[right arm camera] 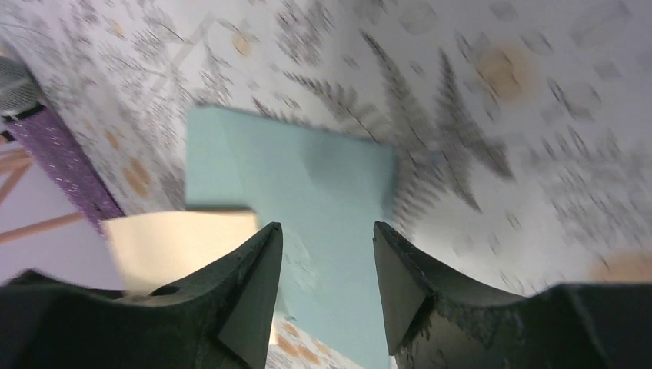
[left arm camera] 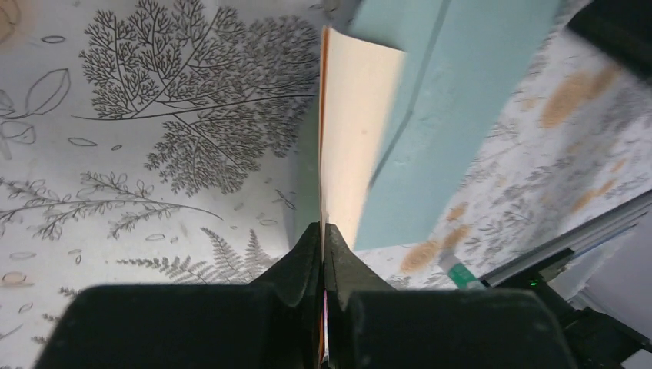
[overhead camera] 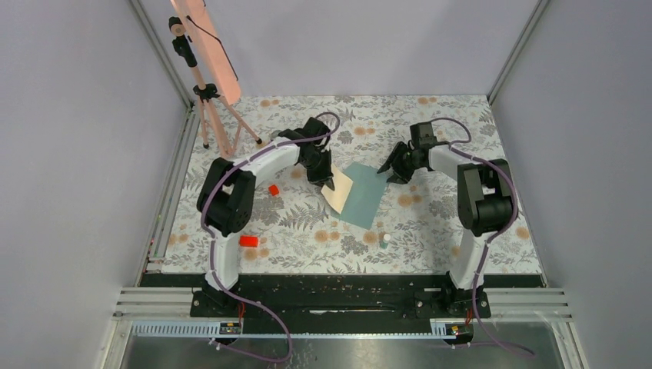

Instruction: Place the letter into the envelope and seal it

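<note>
**Position.** The flat muted-teal paper envelope (overhead camera: 367,194) lies near the centre of the floral-patterned table (overhead camera: 461,123). The thin pale tan-peach paper letter (overhead camera: 338,192) sits at its 9 o'clock border, raised off the table.

**Grippers.**
- The left gripper (left arm camera: 321,231) has its jaws pressed together on the letter's near edge.
- The right gripper (right arm camera: 327,231) hangs at the envelope's 1 o'clock corner with its jaws spread, holding nothing.

**Not determined.** Whether the letter has entered the pocket cannot be told.

**Risks, as judged.**
- Nothing holds the envelope down, so a push from the letter could slide it toward 3 o'clock.
- The narrow edge pinch could let the sheet pivot or buckle.
- The sheet could ride over the envelope instead of entering it.
</note>
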`<state>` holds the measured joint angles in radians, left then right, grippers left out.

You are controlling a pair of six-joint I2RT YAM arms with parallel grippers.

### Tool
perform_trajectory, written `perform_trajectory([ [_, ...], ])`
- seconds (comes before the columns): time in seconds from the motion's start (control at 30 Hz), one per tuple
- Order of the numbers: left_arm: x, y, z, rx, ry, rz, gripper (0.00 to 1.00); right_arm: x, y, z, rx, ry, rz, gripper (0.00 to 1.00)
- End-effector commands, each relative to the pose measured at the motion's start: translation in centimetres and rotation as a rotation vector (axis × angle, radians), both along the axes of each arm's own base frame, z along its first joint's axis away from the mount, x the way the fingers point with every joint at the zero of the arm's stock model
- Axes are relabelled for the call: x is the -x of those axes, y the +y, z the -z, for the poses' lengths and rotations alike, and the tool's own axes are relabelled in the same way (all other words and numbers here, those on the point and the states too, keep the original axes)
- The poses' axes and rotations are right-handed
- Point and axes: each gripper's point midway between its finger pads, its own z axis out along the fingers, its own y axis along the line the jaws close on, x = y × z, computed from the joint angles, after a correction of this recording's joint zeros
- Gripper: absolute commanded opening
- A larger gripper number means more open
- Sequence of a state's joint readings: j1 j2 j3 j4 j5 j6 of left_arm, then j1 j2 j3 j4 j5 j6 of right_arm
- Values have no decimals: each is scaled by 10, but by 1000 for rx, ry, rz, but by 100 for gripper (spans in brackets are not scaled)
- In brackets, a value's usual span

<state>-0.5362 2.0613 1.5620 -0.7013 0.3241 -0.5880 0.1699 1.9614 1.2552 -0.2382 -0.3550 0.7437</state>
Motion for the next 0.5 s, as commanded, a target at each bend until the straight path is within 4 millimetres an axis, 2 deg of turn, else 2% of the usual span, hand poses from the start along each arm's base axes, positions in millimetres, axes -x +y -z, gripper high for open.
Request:
perform_trajectory([
  [0.0, -33, -9, -73, 74, -197, -51, 0, 31, -16, -23, 80, -38, -5, 55],
  [0.1, -46, -15, -74, 75, -222, -47, 0, 48, -19, -22, 74, -37, -1, 55],
  [0.27, -60, -17, -48, 24, -232, 10, 0, 69, -17, -11, 48, 2, -7, 55],
  [0.47, -57, -6, -19, -54, -257, 108, 0, 72, -6, 2, -7, 51, -26, 54],
])
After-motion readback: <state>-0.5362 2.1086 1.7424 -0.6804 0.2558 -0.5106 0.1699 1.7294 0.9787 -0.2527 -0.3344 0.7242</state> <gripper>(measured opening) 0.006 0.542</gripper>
